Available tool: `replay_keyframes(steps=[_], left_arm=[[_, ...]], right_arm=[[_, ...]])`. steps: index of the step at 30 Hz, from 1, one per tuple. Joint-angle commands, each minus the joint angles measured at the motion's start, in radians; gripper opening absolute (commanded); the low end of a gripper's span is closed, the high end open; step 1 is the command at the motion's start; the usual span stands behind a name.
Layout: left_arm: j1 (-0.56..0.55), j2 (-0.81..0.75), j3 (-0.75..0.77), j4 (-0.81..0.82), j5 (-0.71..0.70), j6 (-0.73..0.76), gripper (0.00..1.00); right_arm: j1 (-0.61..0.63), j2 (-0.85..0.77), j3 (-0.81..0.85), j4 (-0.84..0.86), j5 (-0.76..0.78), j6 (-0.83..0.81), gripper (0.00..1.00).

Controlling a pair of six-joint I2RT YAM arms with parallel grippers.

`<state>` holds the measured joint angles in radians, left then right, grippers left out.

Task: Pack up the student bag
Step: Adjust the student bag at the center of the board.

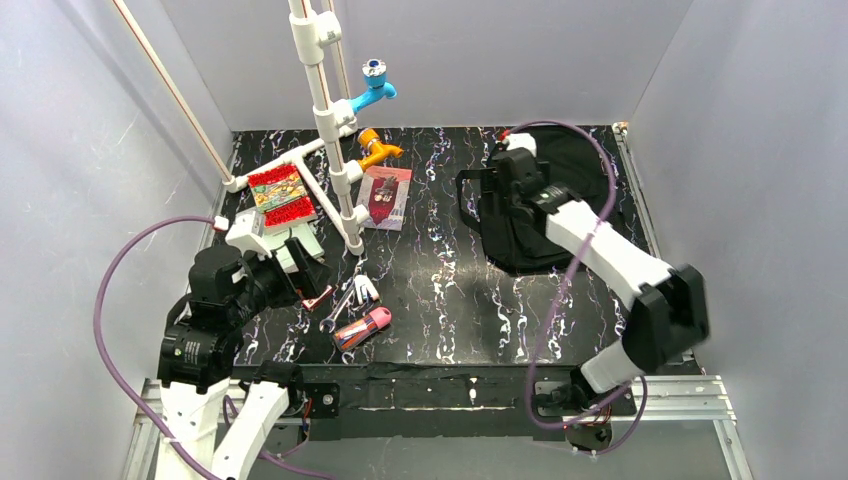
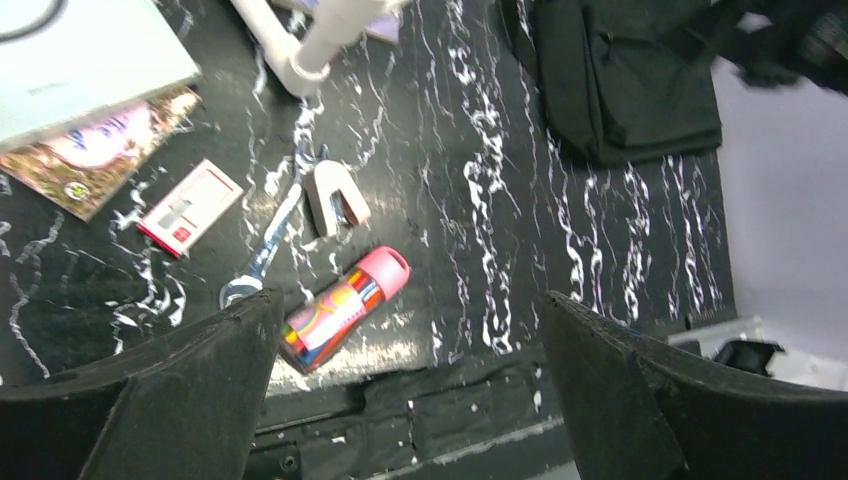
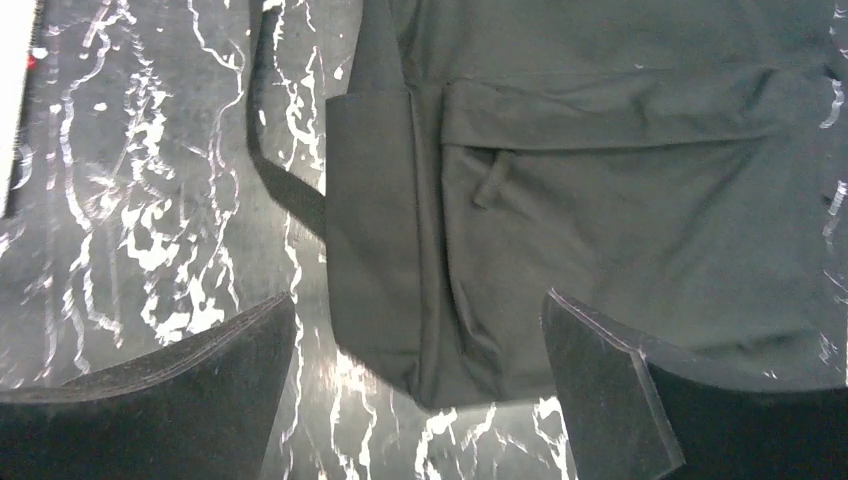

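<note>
Student bag: the student bag (image 1: 545,215) lies flat at the far right of the black marbled desk (image 1: 440,280), close to the right wall, its front pocket (image 3: 600,190) facing up.
Right gripper: the right gripper (image 3: 420,390) hangs just above the bag's lower left corner with both fingers spread fully apart and nothing between them.
Left gripper: the left gripper (image 2: 410,390) is likewise wide open and empty, poised over the near left of the desk above the small items.
Loose items: a pink-capped marker tube (image 2: 345,308), a metal wrench (image 2: 262,250), a small white U-shaped piece (image 2: 335,195), a red-and-white card (image 2: 190,207) and a picture book (image 1: 283,195) lie well apart from the bag.
Handling: soft, limp fabric, likely light; it will probably sag and fold when lifted, not hold its shape.
Where to hold: the zipper pull (image 3: 492,180) on the pocket or the raised seam of the side panel (image 3: 370,230) look like the surest pinch points; the shoulder strap (image 3: 285,190) trailing left is another.
Edges and room: the right wall crowds the bag on that side; bare desk lies between bag and items, while the white pipe stand (image 1: 325,120) on the left limits sweeping moves there.
</note>
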<state>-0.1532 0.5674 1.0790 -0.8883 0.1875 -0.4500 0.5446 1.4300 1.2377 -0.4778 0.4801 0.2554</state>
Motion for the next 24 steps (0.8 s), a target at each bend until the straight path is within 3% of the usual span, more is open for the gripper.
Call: replay_keyframes(steps=[1,8,11,17,20,23,24], left_arm=[[0.004,-0.006,-0.031,-0.041,0.160,0.008,1.00],[0.002,0.022,-0.175,0.105,0.497,-0.107,0.99],[-0.010,-0.011,-0.204,0.113,0.518,-0.101,0.99],[-0.019,-0.085,-0.230,0.089,0.515,-0.059,0.99],[-0.019,-0.071,-0.234,0.097,0.509,-0.046,0.99],[-0.022,-0.024,-0.240,0.126,0.551,-0.053,0.99],[-0.031,-0.005,-0.247,0.142,0.572,-0.062,1.00]], right_arm=[[-0.033,0.228,0.135,0.156,0.037,-0.032,1.00],[-0.059,0.601,0.388,0.206,-0.038,-0.099,0.87],[-0.074,0.712,0.479,0.216,-0.018,-0.145,0.83],[-0.086,0.837,0.550,0.210,-0.005,-0.282,0.62],[-0.084,0.846,0.538,0.193,-0.002,-0.317,0.44],[-0.051,0.800,0.472,0.203,-0.005,-0.350,0.08],[-0.029,0.778,0.437,0.214,0.002,-0.367,0.01]])
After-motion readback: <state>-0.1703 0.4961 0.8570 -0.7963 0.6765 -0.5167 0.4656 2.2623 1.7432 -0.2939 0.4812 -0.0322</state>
